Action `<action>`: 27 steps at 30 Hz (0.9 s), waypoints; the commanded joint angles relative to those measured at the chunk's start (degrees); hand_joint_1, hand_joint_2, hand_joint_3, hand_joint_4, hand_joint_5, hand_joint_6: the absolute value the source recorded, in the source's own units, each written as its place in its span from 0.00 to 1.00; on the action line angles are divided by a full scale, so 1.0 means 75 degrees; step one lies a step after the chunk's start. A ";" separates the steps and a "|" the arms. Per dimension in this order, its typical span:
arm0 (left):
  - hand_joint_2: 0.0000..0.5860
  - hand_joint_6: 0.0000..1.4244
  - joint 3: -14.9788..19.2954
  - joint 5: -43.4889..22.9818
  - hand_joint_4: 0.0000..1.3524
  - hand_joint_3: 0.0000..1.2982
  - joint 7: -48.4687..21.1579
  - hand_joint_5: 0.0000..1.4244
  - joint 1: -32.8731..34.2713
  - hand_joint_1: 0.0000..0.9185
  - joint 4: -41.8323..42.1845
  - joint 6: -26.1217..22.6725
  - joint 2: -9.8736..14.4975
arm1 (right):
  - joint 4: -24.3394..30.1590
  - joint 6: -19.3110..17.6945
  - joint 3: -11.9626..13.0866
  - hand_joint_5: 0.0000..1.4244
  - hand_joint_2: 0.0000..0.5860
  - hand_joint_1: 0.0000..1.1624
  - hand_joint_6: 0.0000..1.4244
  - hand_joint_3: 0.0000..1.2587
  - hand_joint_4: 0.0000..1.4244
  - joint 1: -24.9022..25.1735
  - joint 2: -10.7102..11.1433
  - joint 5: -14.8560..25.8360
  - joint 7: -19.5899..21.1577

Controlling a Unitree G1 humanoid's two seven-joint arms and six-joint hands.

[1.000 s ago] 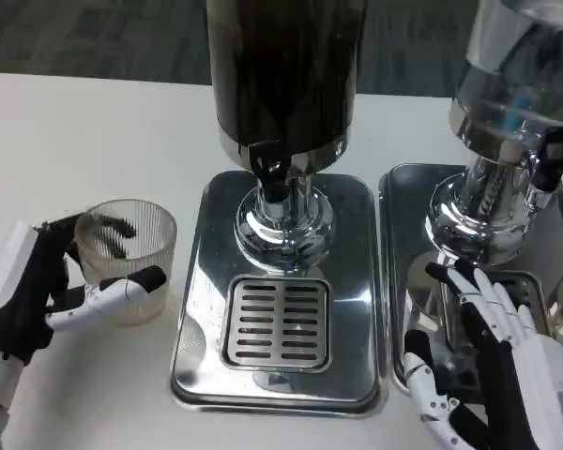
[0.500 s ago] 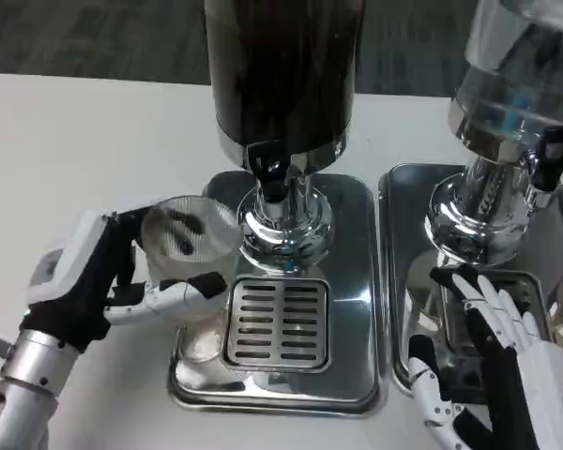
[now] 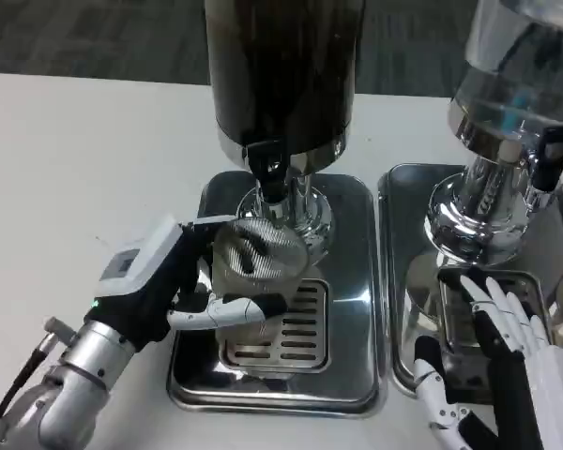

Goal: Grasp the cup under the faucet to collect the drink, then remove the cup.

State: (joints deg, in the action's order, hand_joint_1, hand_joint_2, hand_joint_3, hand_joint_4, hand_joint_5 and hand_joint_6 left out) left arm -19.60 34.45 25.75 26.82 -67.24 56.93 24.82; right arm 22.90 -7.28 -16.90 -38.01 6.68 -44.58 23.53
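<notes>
Moved: left hand has carried the cup from the table onto the drip tray — now over the grate's rear-left corner, just below the faucet.
Left hand: wrapped around the cup.
Right hand: fingers spread, holding nothing.
Risk: cup sits slightly left of the spout — drink could miss.
Contents: cup looks empty.

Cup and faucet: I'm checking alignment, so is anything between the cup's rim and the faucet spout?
Head view: nothing between them. The cup, held by the left hand, sits just below the faucet.
</notes>
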 commanded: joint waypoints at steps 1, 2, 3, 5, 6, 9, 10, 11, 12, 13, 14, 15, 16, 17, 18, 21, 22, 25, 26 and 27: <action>0.23 0.67 -0.0199 0.0147 0.37 0.38 -0.0195 0.47 0.0082 0.23 0.0017 -0.0081 0.0063 | 0.0039 -0.0083 0.0021 0.04 0.75 0.29 0.00 0.14 0.05 0.0000 -0.0050 0.0068 0.0071; 0.23 0.67 -0.0215 0.0142 0.36 0.37 -0.0212 0.47 0.0071 0.23 0.0037 -0.0074 0.0093 | 0.0028 -0.0079 0.0012 0.04 0.75 0.29 0.00 0.14 0.05 0.0024 -0.0050 0.0057 0.0064; 0.21 0.65 -0.0227 0.0134 0.34 0.36 -0.0228 0.45 0.0060 0.22 0.0057 -0.0061 0.0124 | 0.0017 -0.0074 0.0009 0.04 0.75 0.29 0.00 0.14 0.05 0.0045 -0.0050 0.0053 0.0057; 0.18 0.56 -0.0247 0.0119 0.30 0.33 -0.0238 0.38 0.0053 0.20 0.0083 -0.0054 0.0155 | -0.0011 -0.0088 0.0000 0.04 0.75 0.28 0.00 0.14 0.05 0.0095 -0.0057 0.0076 0.0051; 0.17 0.53 -0.0243 0.0101 0.29 0.33 -0.0240 0.37 0.0033 0.19 0.0111 -0.0036 0.0188 | -0.0027 -0.0093 0.0001 0.04 0.75 0.28 0.00 0.14 0.05 0.0117 -0.0059 0.0098 0.0044; 0.12 0.47 -0.0233 0.0055 0.24 0.31 -0.0247 0.33 -0.0013 0.15 0.0191 0.0001 0.0269 | -0.0038 -0.0091 -0.0016 0.04 0.75 0.28 0.00 0.14 0.05 0.0150 -0.0069 0.0062 0.0075; 0.12 0.46 -0.0224 0.0030 0.23 0.30 -0.0274 0.32 -0.0024 0.14 0.0214 0.0020 0.0295 | -0.0054 -0.0091 -0.0017 0.04 0.75 0.28 0.00 0.14 0.05 0.0168 -0.0069 0.0074 0.0066; 0.11 0.44 -0.0216 0.0011 0.23 0.30 -0.0299 0.31 -0.0028 0.13 0.0228 0.0028 0.0311 | -0.0071 -0.0092 -0.0018 0.04 0.75 0.28 0.00 0.14 0.05 0.0184 -0.0075 0.0092 0.0062; 0.11 0.43 -0.0204 0.0003 0.22 0.29 -0.0322 0.30 -0.0041 0.13 0.0264 0.0047 0.0368 | -0.0079 -0.0083 -0.0023 0.04 0.75 0.28 0.00 0.14 0.05 0.0198 -0.0079 0.0087 0.0055; 0.09 0.39 -0.0196 -0.0002 0.21 0.29 -0.0339 0.28 -0.0048 0.13 0.0289 0.0053 0.0405 | -0.0097 -0.0091 -0.0019 0.04 0.75 0.28 0.00 0.14 0.05 0.0210 -0.0085 0.0116 0.0057; 0.09 0.37 -0.0189 0.0003 0.19 0.28 -0.0355 0.26 -0.0060 0.12 0.0325 0.0046 0.0467 | -0.0108 -0.0089 -0.0016 0.04 0.75 0.28 0.00 0.14 0.05 0.0223 -0.0085 0.0112 0.0063; 0.05 0.32 -0.0194 0.0033 0.14 0.24 -0.0338 0.22 -0.0072 0.09 0.0367 0.0023 0.0524 | -0.0125 -0.0090 -0.0014 0.04 0.75 0.28 0.00 0.14 0.05 0.0238 -0.0083 0.0134 0.0053; 0.05 0.30 -0.0201 0.0051 0.11 0.22 -0.0342 0.19 -0.0080 0.07 0.0397 -0.0004 0.0561 | -0.0138 -0.0103 -0.0016 0.04 0.75 0.28 0.00 0.14 0.05 0.0251 -0.0077 0.0146 0.0057; 0.04 0.29 -0.0207 0.0061 0.11 0.21 -0.0344 0.19 -0.0083 0.08 0.0414 -0.0024 0.0583 | -0.0152 -0.0110 -0.0020 0.04 0.75 0.28 0.01 0.14 0.05 0.0267 -0.0071 0.0160 0.0051; 0.04 0.28 -0.0211 0.0057 0.10 0.21 -0.0355 0.18 -0.0088 0.08 0.0424 -0.0035 0.0594 | -0.0151 -0.0106 -0.0026 0.04 0.75 0.28 0.01 0.14 0.05 0.0274 -0.0066 0.0156 0.0049; 0.03 0.27 -0.0228 0.0041 0.09 0.20 -0.0413 0.17 -0.0097 0.08 0.0453 -0.0061 0.0620 | -0.0153 -0.0112 -0.0027 0.04 0.75 0.28 0.01 0.14 0.05 0.0300 -0.0048 0.0153 0.0050; 0.03 0.27 -0.0231 0.0036 0.09 0.20 -0.0440 0.17 -0.0100 0.08 0.0467 -0.0071 0.0625 | -0.0150 -0.0105 -0.0027 0.04 0.75 0.28 0.01 0.14 0.05 0.0310 -0.0039 0.0130 0.0050; 0.03 0.22 -0.0214 0.0029 0.06 0.17 -0.0473 0.13 -0.0150 0.07 0.0577 -0.0069 0.0664 | -0.0163 -0.0114 -0.0042 0.04 0.75 0.28 0.01 0.14 0.05 0.0321 -0.0033 0.0124 0.0058; 0.02 0.21 -0.0186 0.0022 0.03 0.16 -0.0435 0.11 -0.0204 0.07 0.0658 -0.0030 0.0697 | -0.0165 -0.0112 -0.0050 0.04 0.75 0.28 0.01 0.14 0.05 0.0322 -0.0030 0.0119 0.0056; 0.02 0.19 -0.0164 0.0015 0.02 0.13 -0.0407 0.09 -0.0244 0.06 0.0718 -0.0006 0.0720 | -0.0173 -0.0125 -0.0054 0.04 0.75 0.28 0.01 0.14 0.05 0.0321 -0.0033 0.0141 0.0064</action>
State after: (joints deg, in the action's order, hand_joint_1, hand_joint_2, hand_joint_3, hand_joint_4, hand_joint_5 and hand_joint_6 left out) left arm -21.23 34.38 22.69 26.23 -63.20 56.64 29.18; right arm 22.28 -7.32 -17.22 -35.71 6.38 -43.49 23.53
